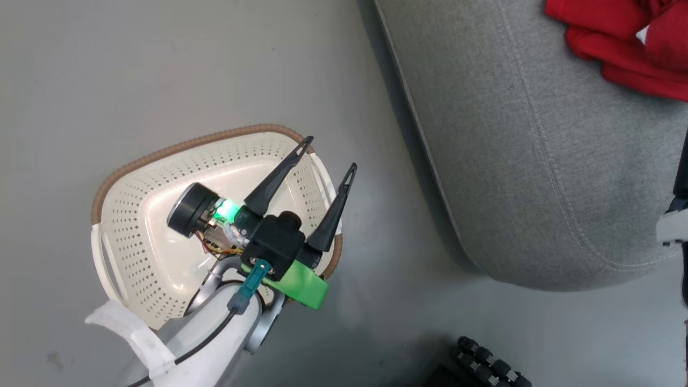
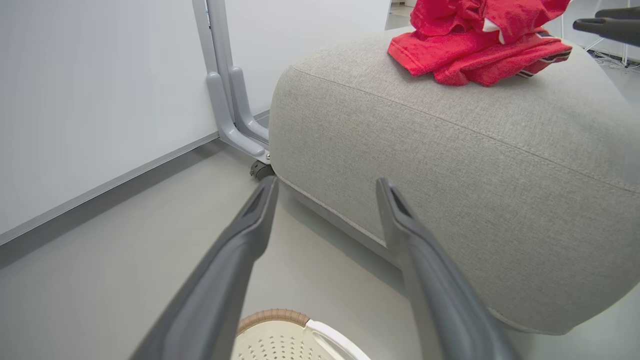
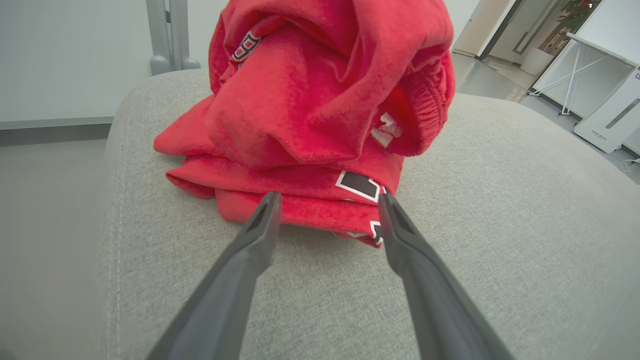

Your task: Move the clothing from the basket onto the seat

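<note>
Right gripper, fingers spread and empty, points at the red clothing heaped on the seat, its goal. Left gripper, likewise spread, moves above the bare-looking basket beside the seat.

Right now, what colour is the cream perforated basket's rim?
Brown, woven-look rim; clearest in the head view.

Just ahead of the right gripper, the clothing is soft, fuzzy red cloth, matt. The seat under it is coarse-woven grey fabric with stitched seams. Beneath the left gripper, the basket is smooth, faintly glossy cream plastic with a brown woven-look rim; the floor is smooth, dull-sheened
</note>
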Controlling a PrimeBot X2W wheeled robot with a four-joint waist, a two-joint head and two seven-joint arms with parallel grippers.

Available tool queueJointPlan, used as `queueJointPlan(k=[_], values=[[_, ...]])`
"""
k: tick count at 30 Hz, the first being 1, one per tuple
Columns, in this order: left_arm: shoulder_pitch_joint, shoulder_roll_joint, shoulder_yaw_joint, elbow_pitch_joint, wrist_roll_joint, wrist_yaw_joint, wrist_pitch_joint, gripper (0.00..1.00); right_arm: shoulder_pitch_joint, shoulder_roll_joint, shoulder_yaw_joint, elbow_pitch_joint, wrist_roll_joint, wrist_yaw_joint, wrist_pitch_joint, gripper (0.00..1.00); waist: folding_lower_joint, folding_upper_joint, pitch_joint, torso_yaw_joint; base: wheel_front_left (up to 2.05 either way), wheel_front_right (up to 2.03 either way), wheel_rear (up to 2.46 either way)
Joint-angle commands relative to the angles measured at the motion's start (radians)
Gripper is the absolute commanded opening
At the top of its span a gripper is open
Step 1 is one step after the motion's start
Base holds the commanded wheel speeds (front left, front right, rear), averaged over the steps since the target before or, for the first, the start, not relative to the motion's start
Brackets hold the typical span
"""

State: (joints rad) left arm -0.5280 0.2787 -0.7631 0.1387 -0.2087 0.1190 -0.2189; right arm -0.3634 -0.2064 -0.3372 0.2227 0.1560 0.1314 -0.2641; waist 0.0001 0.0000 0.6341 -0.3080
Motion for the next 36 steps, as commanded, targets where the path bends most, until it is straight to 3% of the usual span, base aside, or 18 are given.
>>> queueJointPlan(k=[1,8,15,24,36], values=[[0.024,-0.006,0.013,0.009,-0.017,0.012,-0.015,1.0,0.039,0.013,0.013,-0.023,-0.008,-0.001,0.0,1.0,-0.0001,0.0,-0.08,-0.005,0.0,0.0,0.0],[0.096,-0.061,0.107,-0.007,-0.061,0.053,-0.047,1.0,0.16,0.04,0.074,-0.11,-0.03,-0.001,0.0,1.0,-0.0001,0.0,-0.219,0.064,0.0,0.0,0.0],[0.223,-0.125,0.246,-0.089,-0.034,0.059,-0.047,1.0,0.228,0.04,0.151,-0.168,-0.041,-0.001,0.0,1.0,-0.0001,0.0,-0.343,0.18,0.0,0.0,0.0],[0.382,-0.188,0.417,-0.14,0.014,0.018,-0.045,1.0,0.273,0.025,0.242,-0.208,-0.019,-0.001,0.0,1.0,-0.0001,0.0,-0.458,0.299,0.0,0.0,0.0],[0.565,-0.221,0.586,-0.2,0.06,-0.031,-0.046,1.0,0.341,0.073,0.331,-0.245,-0.018,-0.001,0.0,1.0,-0.0001,0.0,-0.566,0.328,0.0,0.0,0.0]])
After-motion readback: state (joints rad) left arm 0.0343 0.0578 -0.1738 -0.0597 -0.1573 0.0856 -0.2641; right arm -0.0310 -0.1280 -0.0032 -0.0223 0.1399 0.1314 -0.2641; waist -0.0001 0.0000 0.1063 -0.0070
